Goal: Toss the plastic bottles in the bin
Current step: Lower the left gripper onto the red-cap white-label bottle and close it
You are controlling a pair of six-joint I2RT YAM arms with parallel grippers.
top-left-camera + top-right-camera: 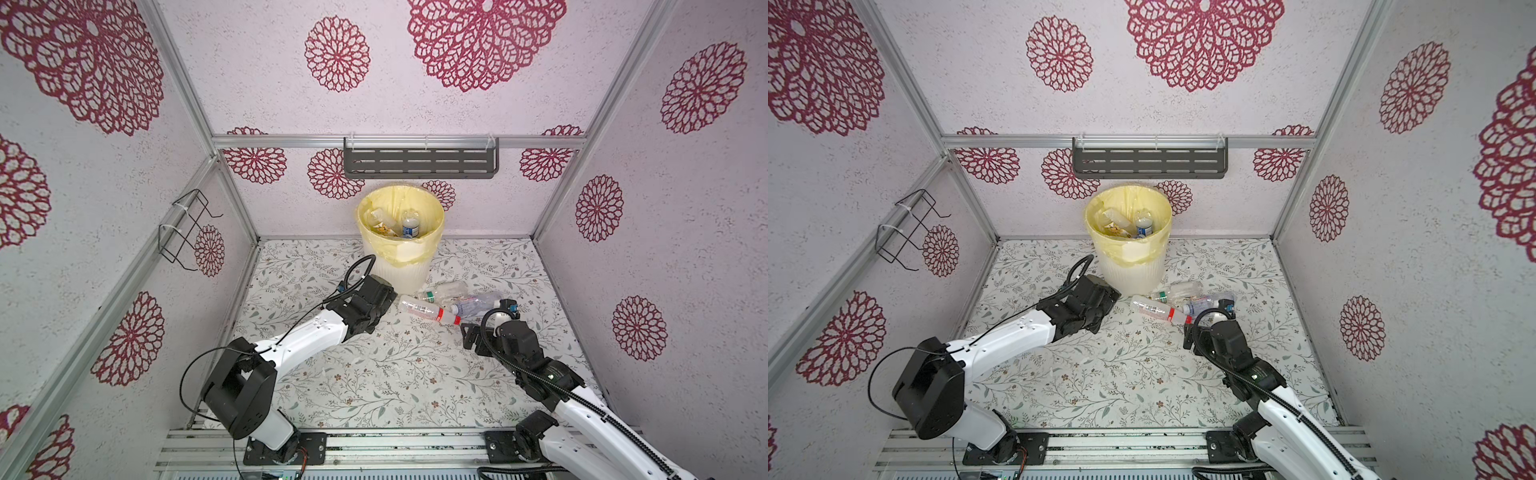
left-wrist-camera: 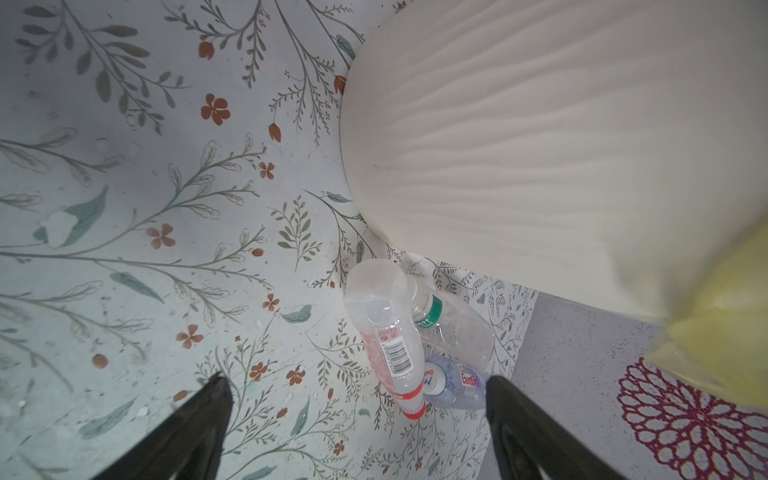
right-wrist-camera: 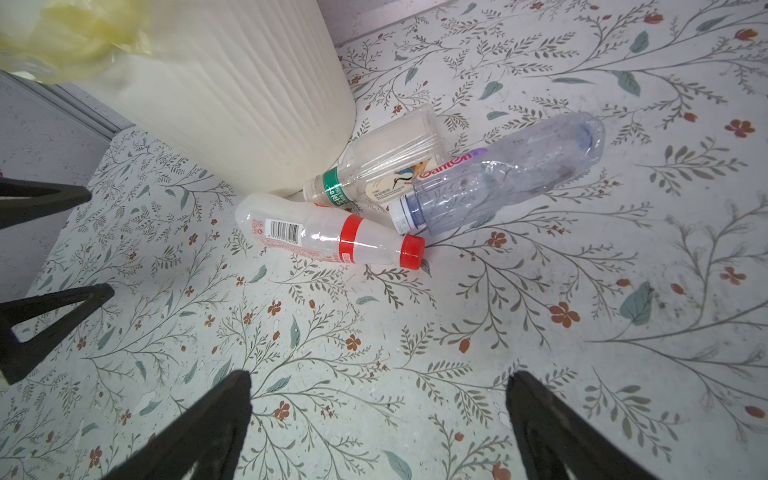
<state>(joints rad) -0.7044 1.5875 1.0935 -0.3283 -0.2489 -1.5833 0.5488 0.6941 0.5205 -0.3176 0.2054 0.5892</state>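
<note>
Evidently poised for pickup, the left gripper and right gripper both gape empty, aimed at three bottles lying just ahead of their jaws, by the bin.

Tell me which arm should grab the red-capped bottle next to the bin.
Left, probably. The left gripper, open, points along the red-capped bottle, so its jaws can close across it, and it sits beside the bin. The right gripper, also open, faces that bottle crosswise and off-centre.

Bottles glossy clear plastic; bin ribbed matt plastic.
</note>
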